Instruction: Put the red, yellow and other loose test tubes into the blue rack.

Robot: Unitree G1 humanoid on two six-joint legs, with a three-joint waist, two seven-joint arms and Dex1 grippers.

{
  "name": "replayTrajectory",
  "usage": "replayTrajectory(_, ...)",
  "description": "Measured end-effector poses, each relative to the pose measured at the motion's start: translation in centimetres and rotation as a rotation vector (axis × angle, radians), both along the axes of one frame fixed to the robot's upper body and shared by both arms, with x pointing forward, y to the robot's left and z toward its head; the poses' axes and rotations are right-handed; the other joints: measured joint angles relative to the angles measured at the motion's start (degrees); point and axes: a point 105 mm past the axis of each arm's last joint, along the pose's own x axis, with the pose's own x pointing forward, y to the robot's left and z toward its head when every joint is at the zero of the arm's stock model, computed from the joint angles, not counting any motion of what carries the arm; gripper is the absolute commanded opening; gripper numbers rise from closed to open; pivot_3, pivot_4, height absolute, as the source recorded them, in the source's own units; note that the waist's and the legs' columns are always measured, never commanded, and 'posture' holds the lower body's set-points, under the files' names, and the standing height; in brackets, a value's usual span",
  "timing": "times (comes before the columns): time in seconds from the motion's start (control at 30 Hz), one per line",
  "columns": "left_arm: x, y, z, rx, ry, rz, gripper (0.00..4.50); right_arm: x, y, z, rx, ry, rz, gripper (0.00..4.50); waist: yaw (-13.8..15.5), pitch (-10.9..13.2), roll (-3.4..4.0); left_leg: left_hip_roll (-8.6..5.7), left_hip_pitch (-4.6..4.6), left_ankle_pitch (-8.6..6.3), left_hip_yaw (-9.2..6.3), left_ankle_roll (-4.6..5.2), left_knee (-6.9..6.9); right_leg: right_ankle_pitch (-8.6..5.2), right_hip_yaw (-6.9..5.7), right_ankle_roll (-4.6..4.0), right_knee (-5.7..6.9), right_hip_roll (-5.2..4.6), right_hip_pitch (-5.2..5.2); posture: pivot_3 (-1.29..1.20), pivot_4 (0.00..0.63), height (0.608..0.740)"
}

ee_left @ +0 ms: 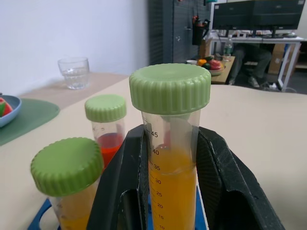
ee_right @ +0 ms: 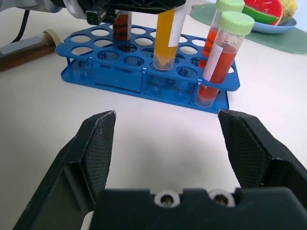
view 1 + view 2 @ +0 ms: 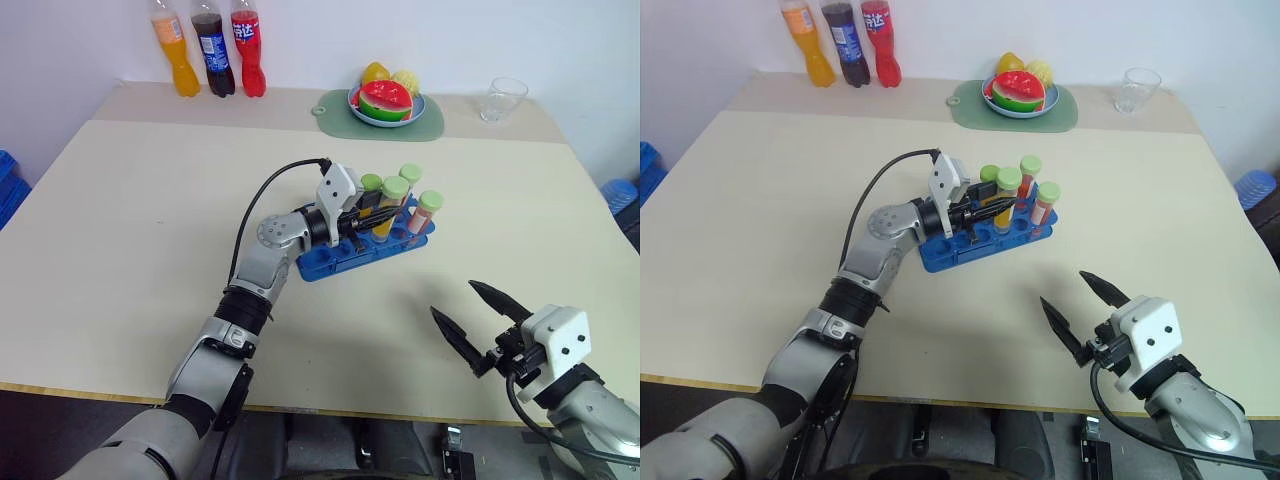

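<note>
yellow tube (image 1: pixel 172 191) base perhaps above blue rack (image 2: pixel 120 76)

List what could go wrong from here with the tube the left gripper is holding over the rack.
The yellow tube, clamped in the left gripper, hangs with its tip just entering a hole of the blue rack; if misaligned, it may catch the rim. Close neighbours, such as the red tube, could be knocked by the fingers.
</note>
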Motion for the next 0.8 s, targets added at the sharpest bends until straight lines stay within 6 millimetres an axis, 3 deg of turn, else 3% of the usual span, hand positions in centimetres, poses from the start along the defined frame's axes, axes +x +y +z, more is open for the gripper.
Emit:
replayTrajectory(0.6,-0.8,0.1,-1.2,0.064,-0.003,-0.041,0.86,0.3,0.1,0.3,0.002,-0.019,0.001,3.76,0.0,0.0,0.03,0.0,0.0,-0.01,-0.01,0.01,-0.01,0.0,-0.01,0.0,0.0,0.01,0.0,0.0,0.15,0.74)
replayTrajectory(0.8,-1.0,0.0,-1.1,0.037,0.058,-0.084,3.78,0.4,0.1,0.5,-0.002,-0.03,0.002,3.76,0.0,-0.1,0.06,0.0,0.0,-0.01,-0.01,0.01,0.0,0.0,-0.01,0.0,0.0,0.01,0.0,0.0,0.15,0.74)
